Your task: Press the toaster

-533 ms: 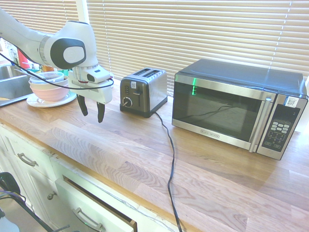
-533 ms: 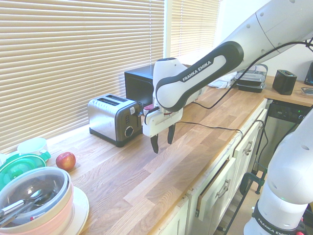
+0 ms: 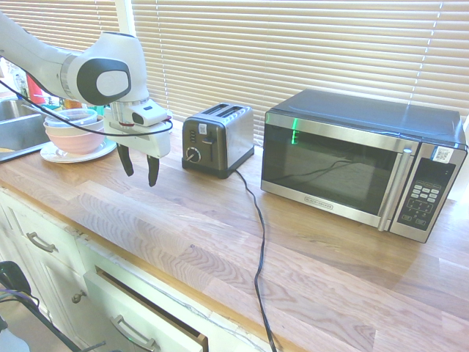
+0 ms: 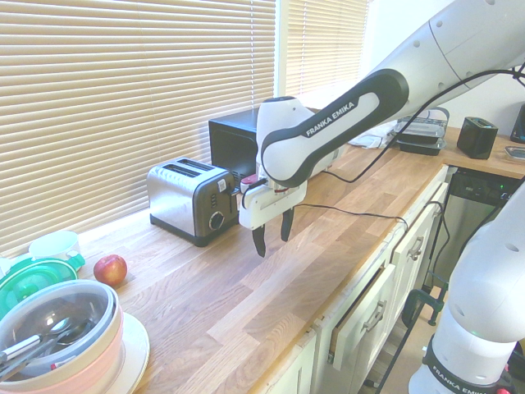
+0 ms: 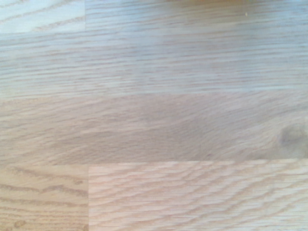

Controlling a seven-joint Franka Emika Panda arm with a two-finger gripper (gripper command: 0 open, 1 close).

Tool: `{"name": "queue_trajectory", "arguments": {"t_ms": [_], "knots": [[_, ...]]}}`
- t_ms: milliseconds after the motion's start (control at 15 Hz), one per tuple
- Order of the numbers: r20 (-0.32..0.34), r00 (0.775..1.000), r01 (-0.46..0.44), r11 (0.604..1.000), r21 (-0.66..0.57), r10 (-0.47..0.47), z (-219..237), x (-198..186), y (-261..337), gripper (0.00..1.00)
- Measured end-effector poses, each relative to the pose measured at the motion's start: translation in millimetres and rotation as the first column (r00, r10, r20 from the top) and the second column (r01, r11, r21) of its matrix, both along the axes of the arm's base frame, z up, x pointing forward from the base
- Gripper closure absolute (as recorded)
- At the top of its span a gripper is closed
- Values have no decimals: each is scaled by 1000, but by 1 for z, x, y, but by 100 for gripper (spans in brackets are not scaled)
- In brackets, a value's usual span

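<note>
The toaster (image 3: 218, 138) (image 4: 191, 200) is a small steel box with two slots on top, a black front panel with a lever and a round knob, and a black cord. It stands on the wooden counter by the window blinds. My gripper (image 3: 139, 170) (image 4: 273, 235) hangs above the counter in front of the toaster's panel, a short way off and apart from it. Its two dark fingers point down, stand open and hold nothing. The wrist view holds only bare wood grain of the counter (image 5: 154, 125).
A large steel-and-black microwave (image 3: 363, 161) stands beside the toaster. The toaster's cord (image 3: 259, 242) trails across the counter to its front edge. Stacked bowls on a plate (image 3: 75, 132) (image 4: 61, 336), a red apple (image 4: 110, 269) and a sink (image 3: 18, 128) lie at the other end.
</note>
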State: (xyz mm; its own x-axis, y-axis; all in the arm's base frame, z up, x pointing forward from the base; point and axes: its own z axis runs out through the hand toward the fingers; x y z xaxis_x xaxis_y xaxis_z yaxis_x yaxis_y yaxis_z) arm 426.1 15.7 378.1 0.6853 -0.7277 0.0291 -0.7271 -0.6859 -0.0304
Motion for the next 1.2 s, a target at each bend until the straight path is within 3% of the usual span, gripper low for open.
{"name": "queue_trajectory", "arguments": {"t_ms": [667,1000,1200], "knots": [[11,1000,16,1000,-1,-16,6,4,-8,0],[68,997,49,998,-30,-47,79,56,-32,0],[67,997,39,998,-40,-37,81,98,-14,0]]}}
